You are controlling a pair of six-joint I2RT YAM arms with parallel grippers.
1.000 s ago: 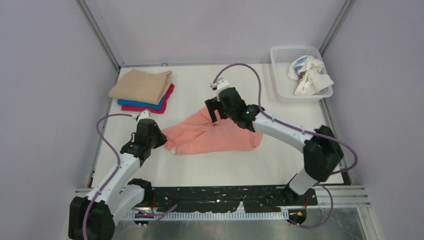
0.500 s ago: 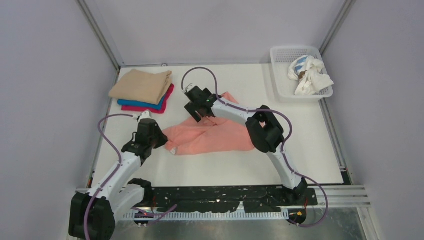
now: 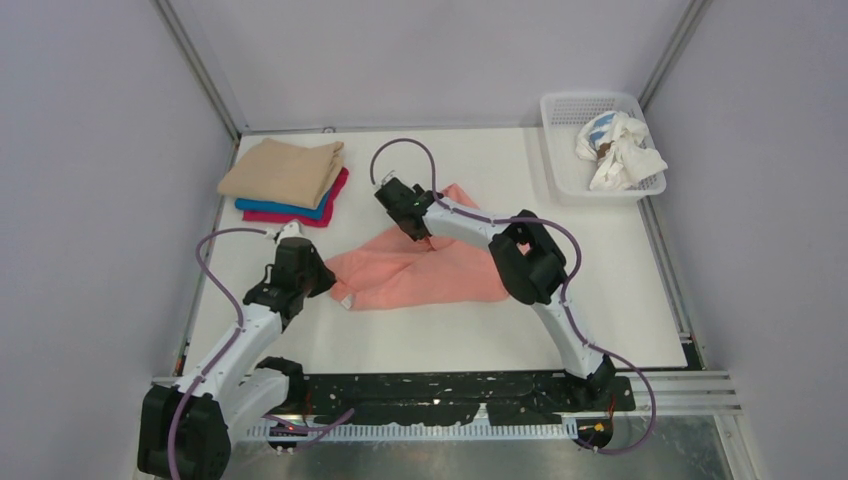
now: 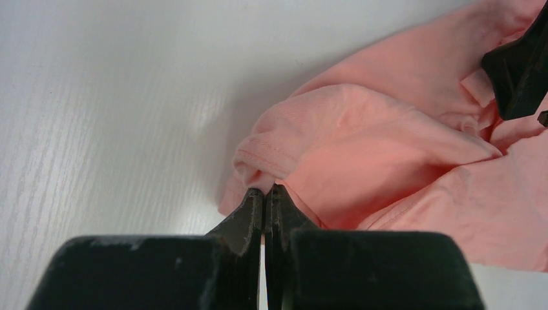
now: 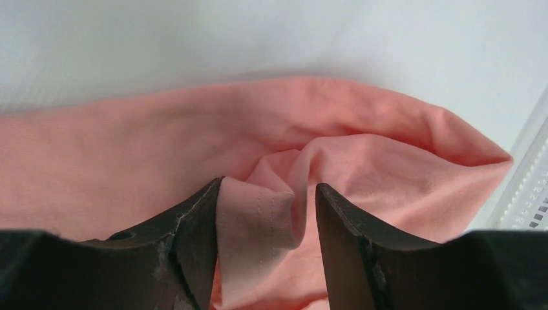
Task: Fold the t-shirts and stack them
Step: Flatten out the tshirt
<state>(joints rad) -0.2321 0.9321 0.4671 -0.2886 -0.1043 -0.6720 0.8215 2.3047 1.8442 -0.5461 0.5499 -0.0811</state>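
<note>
Surface [image 3: 450,335]: right claw [image 5: 268,187], spread wide, is dropping onto shirt [image 3: 420,275].
Left claw [image 4: 266,190] is clamping hem; new grasp is starting.

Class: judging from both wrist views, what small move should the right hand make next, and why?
Probably close the right hand: it stands open around a raised fold of the salmon-pink cloth t-shirt, while the left hand pinches another edge.

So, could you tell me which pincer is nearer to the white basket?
Right. The right pincer straddles the pink t-shirt mid-table, left of the basket; the left pincer pinches the shirt's left edge, farther away.
</note>
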